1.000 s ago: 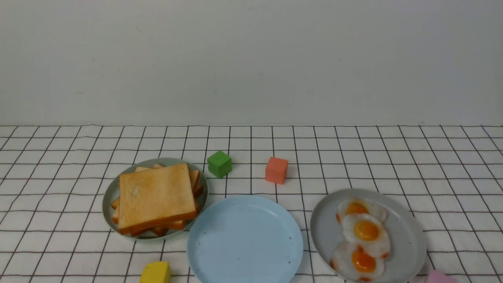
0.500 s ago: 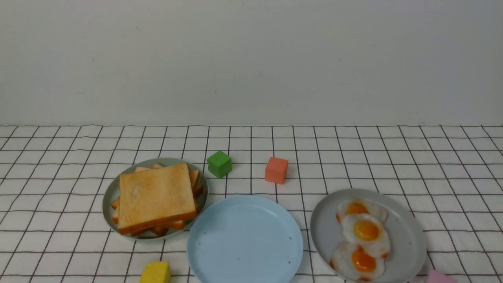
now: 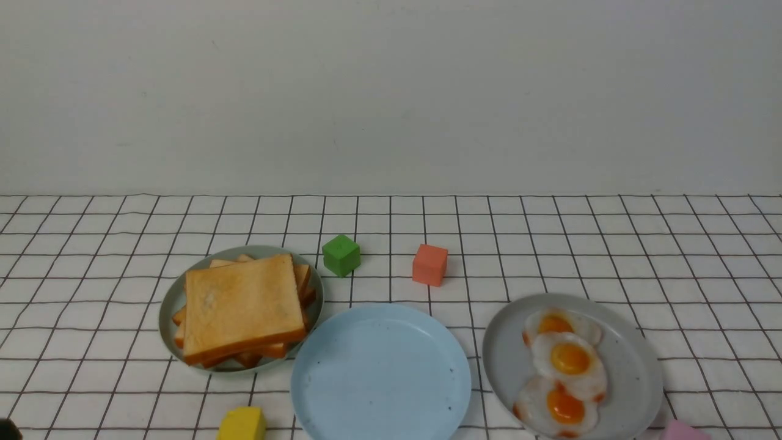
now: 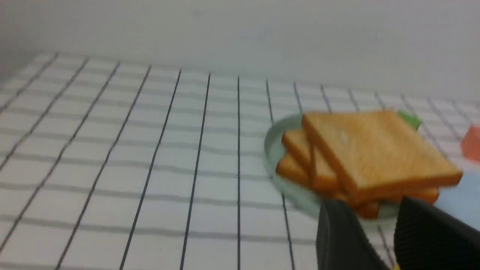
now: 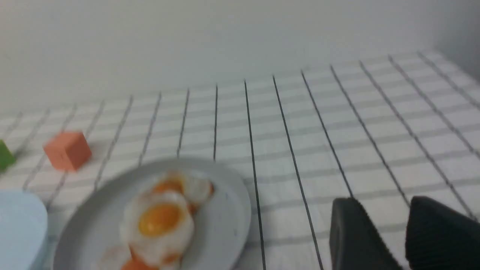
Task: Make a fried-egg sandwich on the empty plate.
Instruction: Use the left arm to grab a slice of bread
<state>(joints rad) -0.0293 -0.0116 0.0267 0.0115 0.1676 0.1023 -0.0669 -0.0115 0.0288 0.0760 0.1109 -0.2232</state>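
Note:
The empty plate (image 3: 379, 373), pale sky-blue, lies bare at the front centre. Left of it, a pile of toast (image 3: 241, 308) sits on a sage-green plate (image 3: 171, 305). To the right, three fried eggs (image 3: 568, 360) overlap on a grey plate (image 3: 629, 360). No fried-egg sandwich is in view. In the left wrist view my left gripper (image 4: 371, 204) is open and holds nothing, a short way before the toast (image 4: 375, 150). In the right wrist view my right gripper (image 5: 382, 202) is open over bare cloth, beside the eggs (image 5: 161, 217). A dark bit of the left arm (image 3: 6, 429) shows in the front view's corner.
A green cube (image 3: 341, 255) and an orange-red cube (image 3: 429, 264) stand behind the plates. A yellow block (image 3: 242, 424) and a pink block (image 3: 684, 430) lie at the front edge. The checked cloth ends at a plain wall.
A dark bit of the left arm has come into the front view's bottom-left corner. Plates, toast, eggs and blocks have not moved.

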